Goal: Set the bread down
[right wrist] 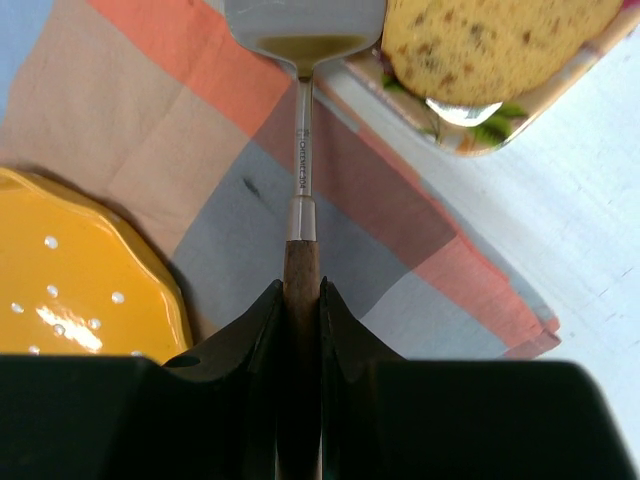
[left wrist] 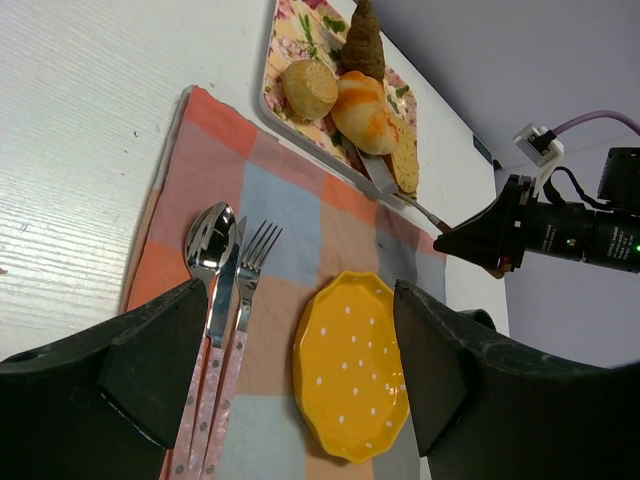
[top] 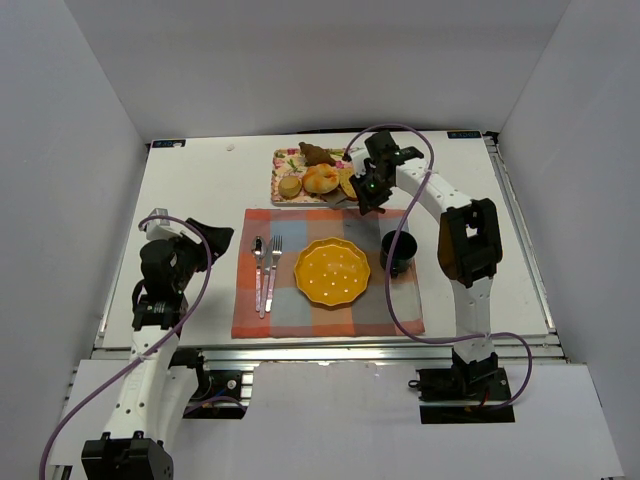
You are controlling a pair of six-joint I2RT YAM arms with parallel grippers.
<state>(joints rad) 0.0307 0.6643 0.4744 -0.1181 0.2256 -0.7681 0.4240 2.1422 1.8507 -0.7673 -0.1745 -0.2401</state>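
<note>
The bread (top: 320, 178) (left wrist: 365, 112), a glossy golden-orange roll, lies on the floral tray (top: 282, 160) (left wrist: 272, 75) at the back of the table. My right gripper (top: 366, 200) (right wrist: 301, 300) is shut on the wooden handle of a metal spatula (right wrist: 303, 150) (left wrist: 385, 180). Its blade lies flat at the tray's near edge, just in front of the roll and beside the toast slice (right wrist: 490, 40). Whether blade and roll touch is unclear. My left gripper (top: 215, 235) (left wrist: 300, 300) hangs open and empty over the bare table, left of the placemat.
A yellow dotted plate (top: 331, 271) (left wrist: 352, 365) (right wrist: 70, 280) sits mid-placemat (top: 250, 305), with spoon, knife and fork (top: 265, 270) to its left. A dark cup (top: 400, 250) stands to its right. A small pale bun (left wrist: 308, 88) and a brown cone-shaped piece (left wrist: 364, 45) share the tray.
</note>
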